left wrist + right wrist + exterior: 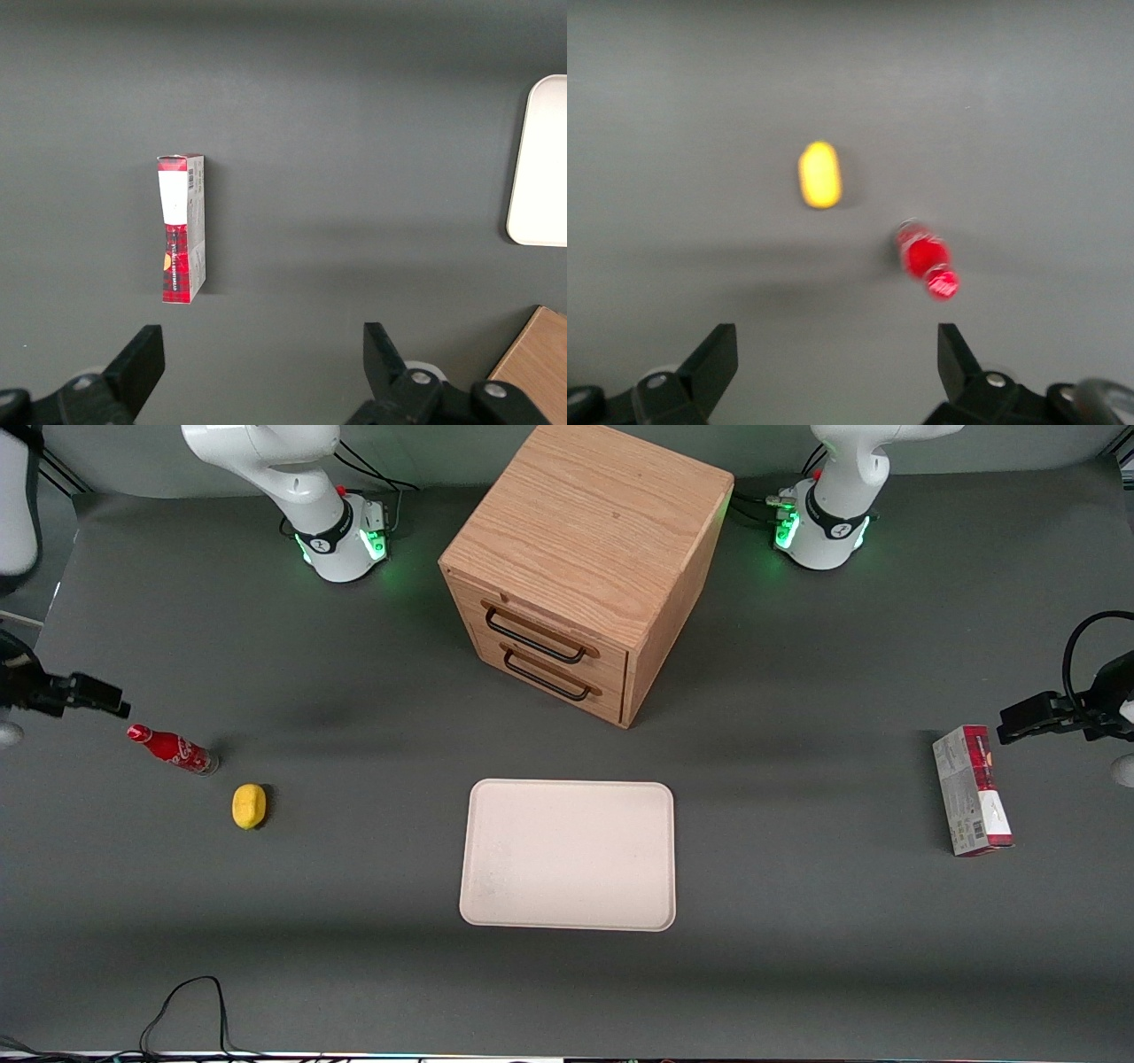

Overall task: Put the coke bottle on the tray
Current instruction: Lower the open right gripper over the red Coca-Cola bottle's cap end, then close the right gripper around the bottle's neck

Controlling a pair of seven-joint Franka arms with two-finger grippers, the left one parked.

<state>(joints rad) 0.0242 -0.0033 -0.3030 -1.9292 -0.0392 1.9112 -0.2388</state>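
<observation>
At the left edge of the front view the gripper (pixel 111 707) hangs wide open and empty above the standing coke bottle (pixel 172 749), so the reach looks underway; next it must descend around it, the tray (pixel 568 855) waiting mid-frame.

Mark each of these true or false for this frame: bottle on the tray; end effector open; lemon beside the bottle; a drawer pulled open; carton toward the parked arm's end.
1. The coke bottle is on the tray. False: it stands on the table, toward the working arm's end.
2. The end effector is open and holds nothing. True.
3. A lemon lies beside the bottle. True.
4. A drawer of the wooden drawer box is pulled open. False: both are closed.
5. The carton lies toward the parked arm's end. True.
</observation>
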